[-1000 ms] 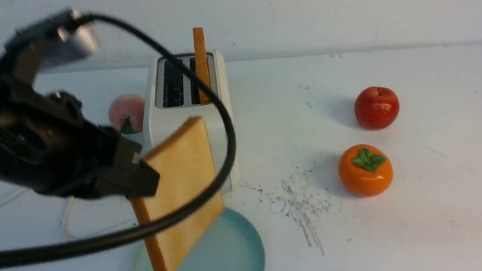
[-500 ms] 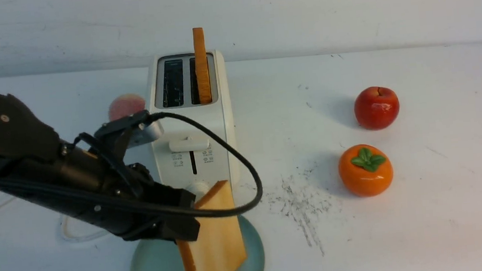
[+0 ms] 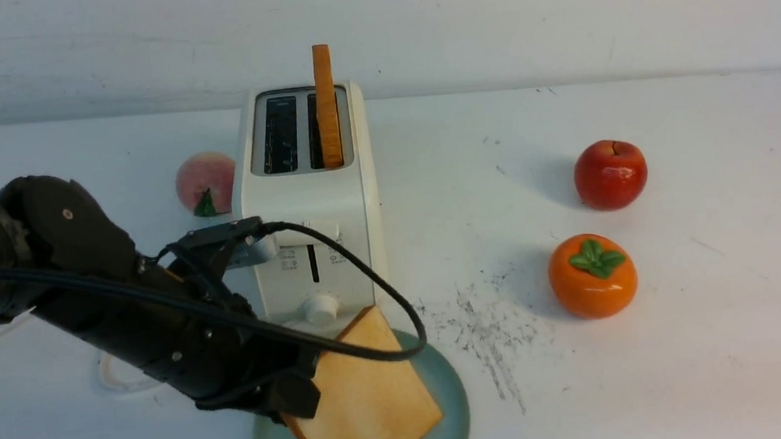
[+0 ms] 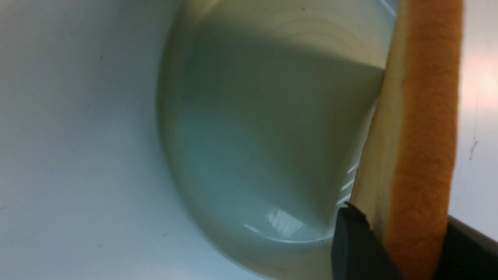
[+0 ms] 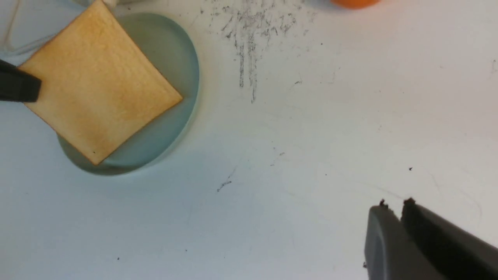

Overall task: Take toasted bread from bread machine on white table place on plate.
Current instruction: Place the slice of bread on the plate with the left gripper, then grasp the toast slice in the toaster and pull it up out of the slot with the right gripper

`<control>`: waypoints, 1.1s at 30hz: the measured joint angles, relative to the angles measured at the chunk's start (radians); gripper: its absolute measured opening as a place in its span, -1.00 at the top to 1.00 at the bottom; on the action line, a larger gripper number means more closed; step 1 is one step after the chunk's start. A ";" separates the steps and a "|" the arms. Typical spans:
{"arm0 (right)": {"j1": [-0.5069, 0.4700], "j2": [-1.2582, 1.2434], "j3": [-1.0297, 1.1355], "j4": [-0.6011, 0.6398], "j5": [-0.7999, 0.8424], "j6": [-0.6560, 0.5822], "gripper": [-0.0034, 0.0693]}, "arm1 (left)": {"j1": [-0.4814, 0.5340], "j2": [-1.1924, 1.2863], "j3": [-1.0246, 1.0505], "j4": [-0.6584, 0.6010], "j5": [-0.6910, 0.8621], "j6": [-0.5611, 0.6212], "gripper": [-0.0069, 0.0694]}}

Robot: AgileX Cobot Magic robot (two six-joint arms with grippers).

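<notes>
One slice of toasted bread (image 3: 367, 398) leans low over the pale blue-green plate (image 3: 447, 384), its far corner down on the plate. My left gripper (image 3: 300, 397) is opening at its near edge. In the left wrist view the orange crust (image 4: 424, 116) sits between both black fingers of the gripper (image 4: 404, 233), above the plate (image 4: 253, 136). A second slice (image 3: 326, 105) stands upright in the right slot of the bread machine (image 3: 311, 198) on the white table (image 3: 690, 335). My right gripper (image 5: 395, 203) hovers shut and empty over bare table, to the right of the plate (image 5: 171, 50) and toast (image 5: 97, 85).
A peach (image 3: 205, 181) sits left of the toaster. A red apple (image 3: 610, 174) and an orange persimmon (image 3: 592, 275) are to the right. Grey scratch marks (image 3: 484, 324) lie between the plate and the persimmon. The white cord (image 3: 114, 371) loops under my left arm.
My left arm came down and the slice swung from steeply upright to lying low over the plate. The plate slid a little to the right. The right gripper barely moved.
</notes>
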 joint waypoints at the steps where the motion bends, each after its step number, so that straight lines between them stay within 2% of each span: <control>1: 0.000 0.000 0.000 0.007 -0.003 0.000 0.73 | 0.000 0.000 0.000 0.008 0.000 0.000 0.11; 2: 0.000 0.000 -0.002 0.046 -0.017 -0.001 0.72 | 0.000 0.000 0.000 0.047 0.005 0.000 -0.12; 4: 0.000 0.001 -0.012 0.088 -0.023 -0.013 0.72 | 0.000 -0.001 0.000 0.092 0.010 0.000 -0.26; 6: 0.000 0.012 -0.041 0.153 -0.024 -0.055 0.71 | 0.000 -0.009 -0.001 0.144 0.018 -0.026 -0.34; 9: 0.000 0.046 -0.092 0.243 -0.023 -0.139 0.71 | 0.000 -0.031 -0.016 0.233 0.020 -0.114 -0.34; 10: 0.000 0.072 -0.122 0.297 -0.014 -0.190 0.70 | 0.000 -0.046 -0.026 0.276 0.020 -0.162 -0.31; 11: 0.000 0.076 -0.122 0.305 -0.014 -0.190 0.70 | 0.000 -0.049 -0.028 0.276 0.021 -0.170 -0.30; 14: 0.000 0.185 -0.207 0.450 0.028 -0.297 0.70 | 0.000 -0.111 -0.044 0.425 0.032 -0.327 -0.08; 15: 0.002 0.192 -0.218 0.458 0.035 -0.309 0.70 | 0.000 -0.115 -0.044 0.441 0.035 -0.335 -0.04; 16: 0.019 0.259 -0.266 0.513 0.051 -0.354 0.70 | 0.000 -0.160 -0.044 0.501 0.056 -0.414 0.14; 17: 0.031 0.281 -0.286 0.520 0.054 -0.368 0.70 | 0.000 -0.171 -0.044 0.520 0.062 -0.430 0.21; 18: 0.070 0.326 -0.335 0.538 0.055 -0.387 0.70 | 0.000 -0.213 -0.044 0.554 0.082 -0.480 0.39; 19: 0.077 0.341 -0.343 0.539 0.053 -0.391 0.70 | 0.000 -0.220 -0.044 0.563 0.084 -0.486 0.42; 20: 0.140 0.395 -0.404 0.538 0.037 -0.397 0.70 | 0.000 -0.277 -0.044 0.591 0.106 -0.522 0.65; 22: 0.228 0.474 -0.485 0.504 -0.012 -0.383 0.70 | 0.000 -0.359 -0.044 0.610 0.130 -0.541 0.86; 27: 0.394 0.683 -0.691 0.300 -0.109 -0.256 0.69 | 0.000 -0.589 -0.044 0.623 0.168 -0.564 0.86; 30: 0.437 0.774 -0.786 0.206 -0.127 -0.192 0.65 | 0.000 -0.689 -0.044 0.631 0.186 -0.589 0.86; 31: 0.464 0.853 -0.879 0.124 -0.147 -0.129 0.59 | 0.000 -0.752 -0.044 0.637 0.212 -0.609 0.86; 33: 0.476 0.937 -0.956 0.048 -0.168 -0.069 0.46 | 0.000 -0.816 -0.044 0.650 0.246 -0.618 0.86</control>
